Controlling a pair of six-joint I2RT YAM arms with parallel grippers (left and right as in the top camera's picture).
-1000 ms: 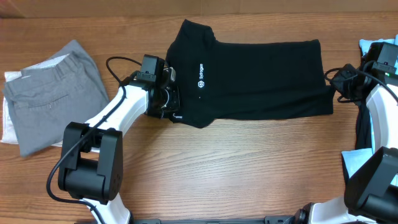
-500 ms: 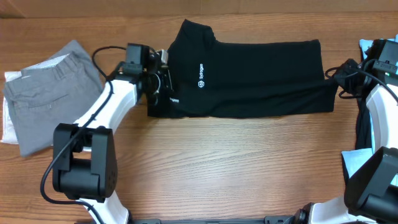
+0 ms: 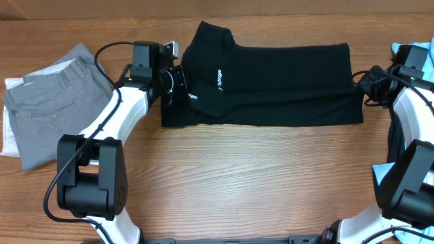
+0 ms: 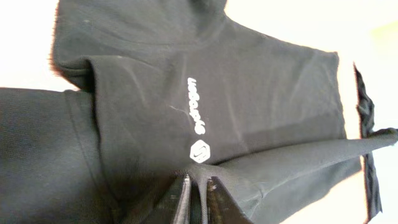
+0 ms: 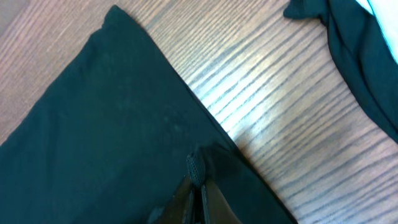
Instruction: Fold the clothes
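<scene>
The clothes, a black shirt-like garment, lie as a long band across the back of the table, and a small white logo shows near the left end. At that left end my left gripper is shut on a fold of the black fabric. In the left wrist view the cloth is pinched between the jaws of the gripper, just below the logo. My right gripper is at the right end, shut on the garment's edge, which runs up between the fingers of the gripper.
Grey trousers lie on something white at the far left. A light-blue garment sits at the right edge, and a dark cloth lies beside it. Bare wood fills the front half of the table.
My left gripper has moved back with the fabric. The front left flap has been drawn in and the logo panel still lies in place. The right gripper has moved a little.
</scene>
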